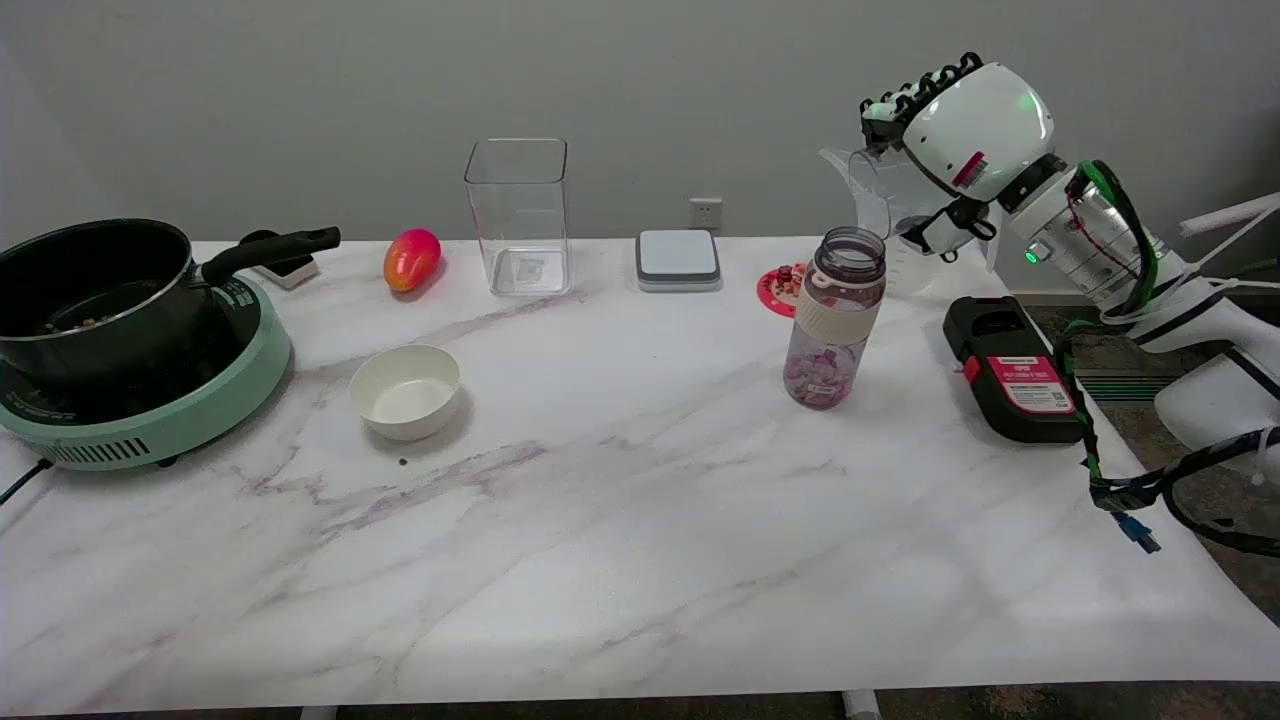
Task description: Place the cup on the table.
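Above the desk's (640, 560) far right corner the right hand (960, 140) holds the clear cup (880, 200) tilted, so I'd level it, then lower it clear of the bottle (835, 315).

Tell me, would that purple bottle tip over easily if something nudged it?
Probably somewhat. The purple bottle stands tall and narrow on the table, so a push near its open mouth might topple it. Only its bottom holds pinkish pieces, so it likely feels light. On its side, it would probably roll.

Black pot (95, 290) on green cooker (150, 420), white bowl (405, 392), mango (411, 259), bottle (835, 318)
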You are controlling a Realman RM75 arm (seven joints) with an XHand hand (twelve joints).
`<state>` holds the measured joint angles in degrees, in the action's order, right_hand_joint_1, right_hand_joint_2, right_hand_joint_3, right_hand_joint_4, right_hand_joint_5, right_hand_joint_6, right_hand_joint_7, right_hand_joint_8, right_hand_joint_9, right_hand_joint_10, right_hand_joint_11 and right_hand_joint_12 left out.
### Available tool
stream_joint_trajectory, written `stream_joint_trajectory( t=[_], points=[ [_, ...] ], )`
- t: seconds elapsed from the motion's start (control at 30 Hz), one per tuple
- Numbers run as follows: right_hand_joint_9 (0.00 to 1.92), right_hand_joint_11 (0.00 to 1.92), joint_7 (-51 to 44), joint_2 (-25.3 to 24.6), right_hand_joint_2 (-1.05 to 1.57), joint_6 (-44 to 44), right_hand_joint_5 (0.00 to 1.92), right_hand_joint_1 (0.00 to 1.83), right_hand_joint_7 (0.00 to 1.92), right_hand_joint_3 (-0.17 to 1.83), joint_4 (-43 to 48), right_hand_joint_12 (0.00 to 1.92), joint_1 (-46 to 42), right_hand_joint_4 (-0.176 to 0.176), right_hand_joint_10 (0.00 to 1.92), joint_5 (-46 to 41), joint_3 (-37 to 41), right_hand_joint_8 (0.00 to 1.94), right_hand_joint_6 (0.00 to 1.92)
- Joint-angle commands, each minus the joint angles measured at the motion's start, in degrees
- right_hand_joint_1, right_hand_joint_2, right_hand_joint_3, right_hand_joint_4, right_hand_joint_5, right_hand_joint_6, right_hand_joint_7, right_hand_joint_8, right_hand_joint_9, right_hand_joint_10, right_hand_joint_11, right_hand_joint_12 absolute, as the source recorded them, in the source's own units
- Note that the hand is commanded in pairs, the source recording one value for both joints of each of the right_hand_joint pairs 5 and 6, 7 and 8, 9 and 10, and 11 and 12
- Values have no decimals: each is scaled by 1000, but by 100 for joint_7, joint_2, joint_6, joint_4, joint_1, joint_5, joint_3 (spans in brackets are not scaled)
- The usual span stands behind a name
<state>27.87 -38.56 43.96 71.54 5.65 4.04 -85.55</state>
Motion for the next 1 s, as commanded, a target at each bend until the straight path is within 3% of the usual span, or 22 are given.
stream_joint_trajectory(
  t=[0.03, 0.2, 0.37, 0.57, 0.77, 1.0],
  points=[
    [1326, 1108, -13, -9, 518, 20, 1292, 1448, 1383, 1089, 25, 1108, -37, 0, 1326, 15, 19, 1383, 1292],
    [1326, 1109, -25, -153, 520, 28, 1295, 1447, 1384, 1087, 45, 1109, -302, 0, 1326, -621, 316, 1384, 1295],
    [1329, 1116, -267, -457, 568, -1, 1302, 1452, 1396, 1039, 463, 1116, -930, 0, 1329, -1482, 1117, 1396, 1302],
    [1364, 1157, -1647, -1167, 718, 152, 1325, 1458, 1442, 924, 1423, 1157, -2419, 0, 1364, -3917, 2220, 1442, 1325],
    [1470, 1240, -2447, -1862, 970, 1557, 1362, 1438, 1504, 767, 1934, 1240, -3085, 0, 1470, -5577, 1490, 1504, 1362],
    [1483, 1259, -2905, -2027, 1004, 3082, 1356, 1432, 1508, 762, 2250, 1259, -2686, 0, 1483, -6548, -797, 1508, 1356]
  ],
)
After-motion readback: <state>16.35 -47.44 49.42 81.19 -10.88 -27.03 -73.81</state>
